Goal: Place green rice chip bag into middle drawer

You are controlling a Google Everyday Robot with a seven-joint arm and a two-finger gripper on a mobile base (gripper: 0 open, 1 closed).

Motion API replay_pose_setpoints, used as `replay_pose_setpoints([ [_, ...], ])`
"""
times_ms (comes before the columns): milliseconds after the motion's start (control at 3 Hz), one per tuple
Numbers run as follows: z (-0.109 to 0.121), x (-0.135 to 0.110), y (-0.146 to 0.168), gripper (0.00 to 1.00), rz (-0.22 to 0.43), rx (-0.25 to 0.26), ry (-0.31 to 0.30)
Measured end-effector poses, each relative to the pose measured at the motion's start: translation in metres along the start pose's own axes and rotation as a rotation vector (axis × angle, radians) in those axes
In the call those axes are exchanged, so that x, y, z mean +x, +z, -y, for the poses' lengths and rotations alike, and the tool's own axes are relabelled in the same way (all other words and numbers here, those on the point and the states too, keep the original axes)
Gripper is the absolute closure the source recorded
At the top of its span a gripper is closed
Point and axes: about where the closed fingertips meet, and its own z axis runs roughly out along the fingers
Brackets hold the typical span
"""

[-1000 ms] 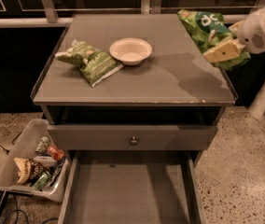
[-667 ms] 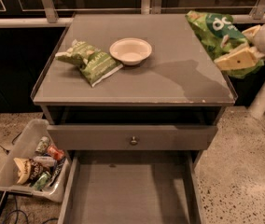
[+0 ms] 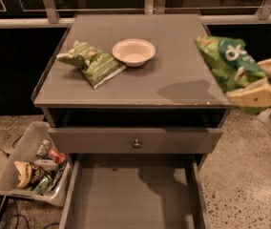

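Note:
The green rice chip bag (image 3: 227,63), deep green with white logo letters, hangs in the air off the right edge of the cabinet top. My gripper (image 3: 258,86) is at the far right, shut on the bag's lower end with its pale fingers (image 3: 255,97) clamping it. The middle drawer (image 3: 133,194) is pulled open below, a wide grey drawer with a bare flat floor. The bag is above and to the right of the drawer.
A paler olive-green bag (image 3: 91,62) and a white bowl (image 3: 133,51) lie on the cabinet top (image 3: 173,42). A closed drawer front with a round knob (image 3: 136,143) sits above the open drawer. A tray of snacks and cans (image 3: 35,168) stands on the floor at the left.
My gripper has carried the green rice chip bag to the right and toward me, off the cabinet top past its right edge.

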Motion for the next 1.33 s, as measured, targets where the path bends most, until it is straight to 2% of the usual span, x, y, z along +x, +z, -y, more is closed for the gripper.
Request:
replay_pose_setpoints([
  [333,-0.05,0.024,0.025,1.0,-0.056,-0.043,0.015],
  [667,-0.067,0.04,0.036,1.0,-0.079,-0.079,0.033],
  [1000,-0.067,0.04,0.036,1.0,-0.079,-0.08,0.033],
  [1333,-0.085,0.048,0.056,1.0,-0.088,-0.121,0.051],
])
